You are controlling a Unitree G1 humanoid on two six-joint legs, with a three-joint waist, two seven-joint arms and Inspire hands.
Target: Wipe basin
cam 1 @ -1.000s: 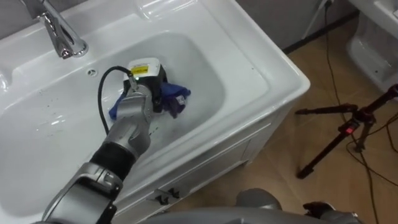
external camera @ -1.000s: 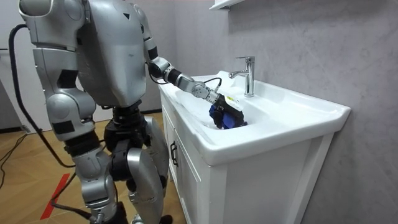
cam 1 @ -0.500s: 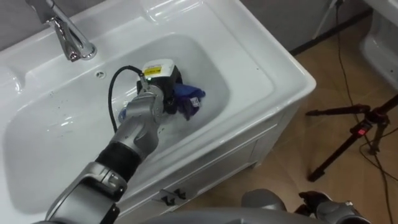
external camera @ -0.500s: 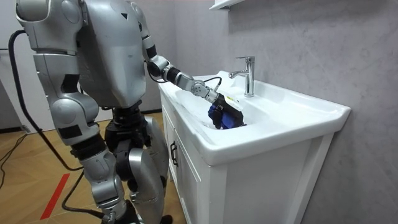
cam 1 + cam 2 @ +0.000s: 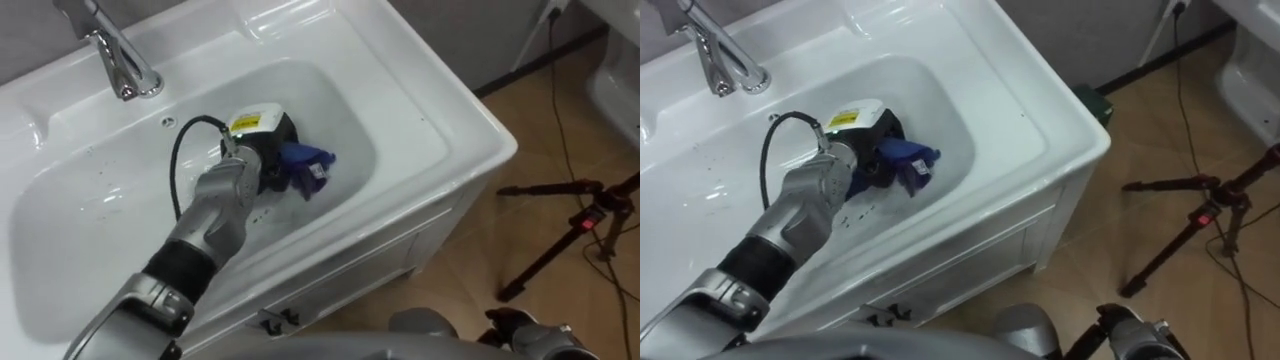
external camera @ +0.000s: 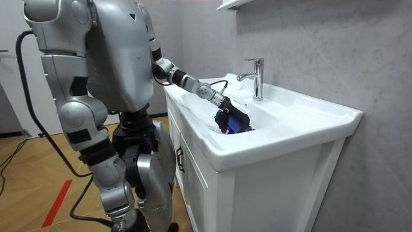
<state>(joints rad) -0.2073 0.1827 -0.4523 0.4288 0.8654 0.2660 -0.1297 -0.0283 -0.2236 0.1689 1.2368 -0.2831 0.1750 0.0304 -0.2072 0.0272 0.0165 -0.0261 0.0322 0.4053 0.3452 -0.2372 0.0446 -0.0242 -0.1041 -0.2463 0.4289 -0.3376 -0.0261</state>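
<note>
Basin [image 5: 90, 215]: white, set in the counter [image 5: 455, 125], with the faucet [image 5: 118, 58] at its back edge.
Blue cloth [image 5: 305, 165]: bunched on the basin floor, near the middle, towards the robot's right.
Left robot hand [image 5: 262, 152]: down in the basin, fingers curled around the cloth.
Robot: stood at the cabinet front, left arm stretched forward.
Floor: a dark tripod [image 5: 565, 225] stood to the right.
</note>
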